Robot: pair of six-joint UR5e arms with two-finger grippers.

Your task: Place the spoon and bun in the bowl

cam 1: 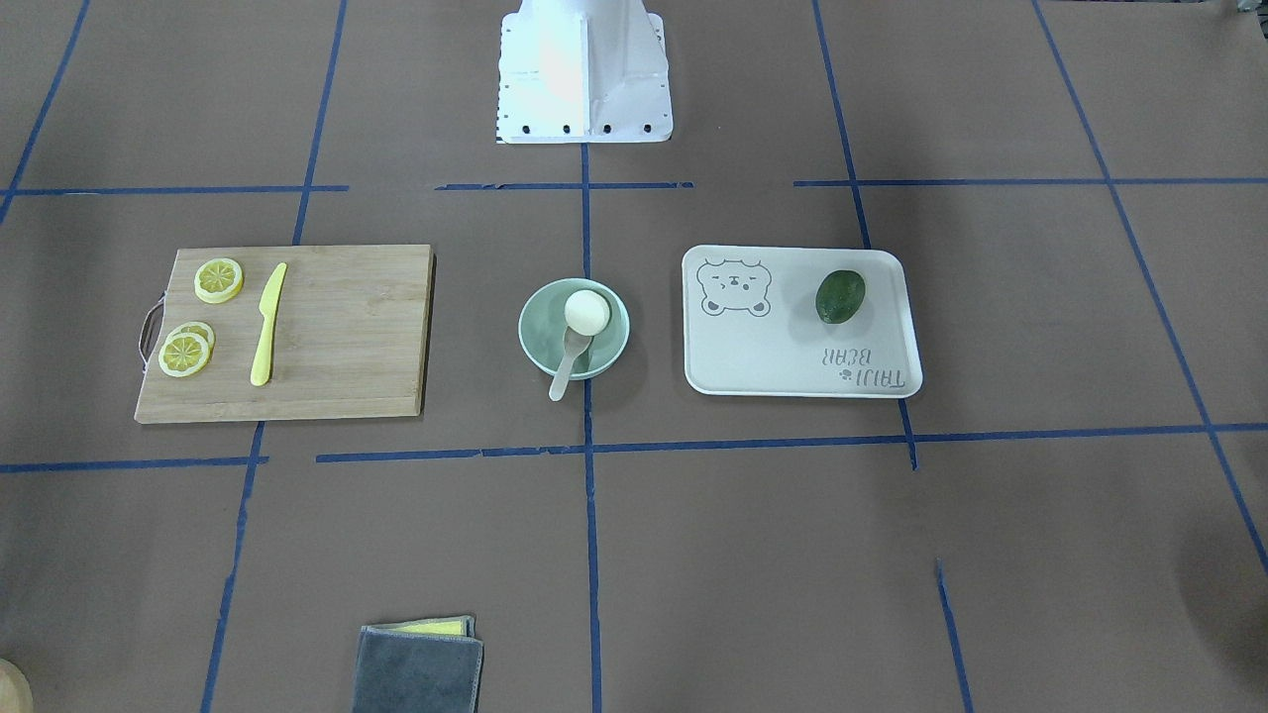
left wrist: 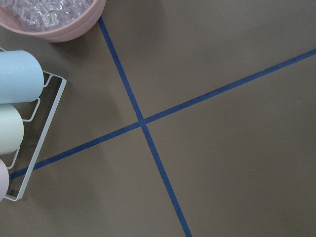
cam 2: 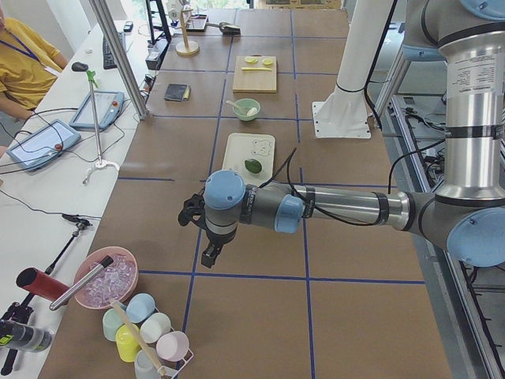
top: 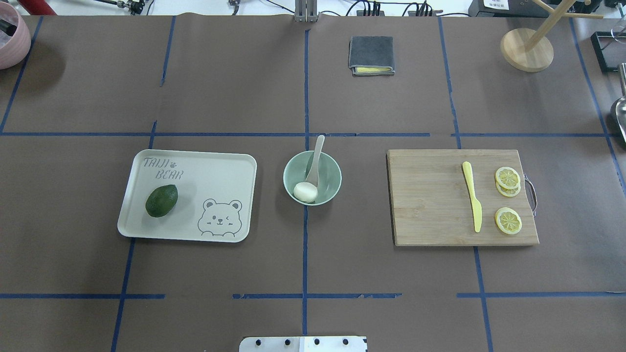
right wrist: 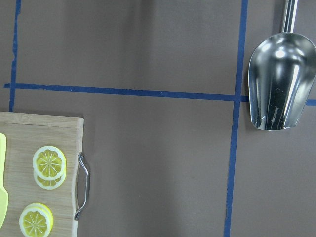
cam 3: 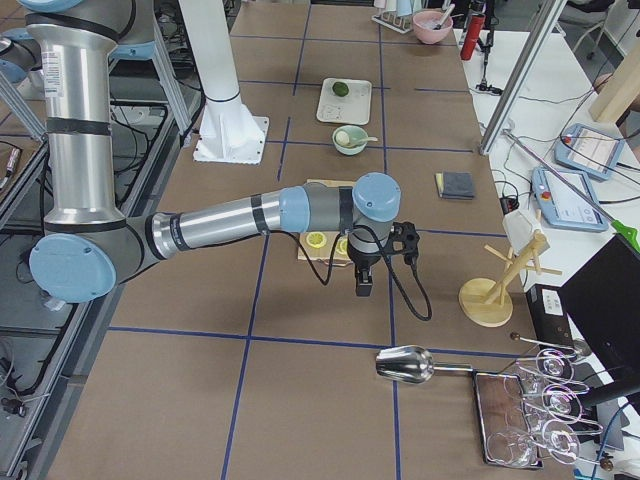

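Observation:
The mint-green bowl (cam 1: 538, 335) (top: 330, 179) stands at the table's middle. The white bun (cam 1: 586, 310) (top: 305, 191) lies inside it. The pale spoon (cam 1: 566, 373) (top: 317, 152) has its scoop in the bowl, and its handle leans over the rim on the side away from the robot. My left gripper (cam 2: 210, 257) shows only in the exterior left view, far from the bowl. My right gripper (cam 3: 363, 288) shows only in the exterior right view, beyond the cutting board. Both are open.
A white bear tray (top: 230, 171) holds a green avocado (top: 161, 200). A wooden cutting board (top: 430, 205) carries a yellow knife (top: 472, 203) and lemon slices (top: 507, 221). A grey cloth (top: 371, 55) lies far off. A metal scoop (right wrist: 280, 84) and a pink bowl (left wrist: 64, 19) sit at the table's ends.

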